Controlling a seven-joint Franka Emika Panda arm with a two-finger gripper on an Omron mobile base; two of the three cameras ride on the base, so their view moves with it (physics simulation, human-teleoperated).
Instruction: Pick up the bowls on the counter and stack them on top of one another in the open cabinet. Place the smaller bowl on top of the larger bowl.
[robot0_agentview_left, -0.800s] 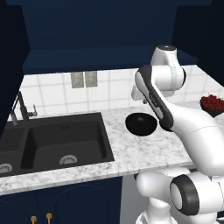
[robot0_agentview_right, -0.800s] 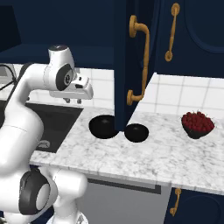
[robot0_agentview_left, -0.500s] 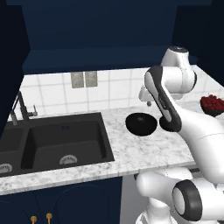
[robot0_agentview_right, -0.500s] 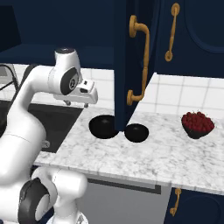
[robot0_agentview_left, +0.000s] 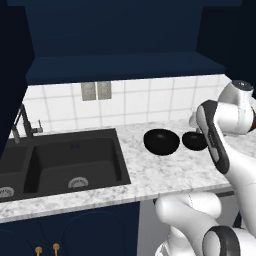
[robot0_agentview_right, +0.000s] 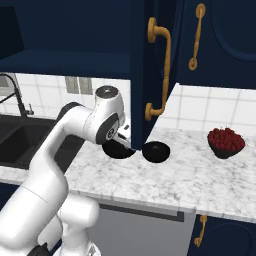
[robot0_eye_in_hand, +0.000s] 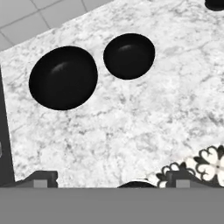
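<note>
Arm (robot0_agentview_right: 90, 125) now right, over counter in front of bowls.

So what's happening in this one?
The arm is over the counter and holds nothing. Two black bowls sit side by side on the marble, apart: the larger bowl nearer the sink, the smaller bowl beside it. The hand camera looks down on both. The open cabinet above has no bowl showing in it, so stacking has not begun.
</note>
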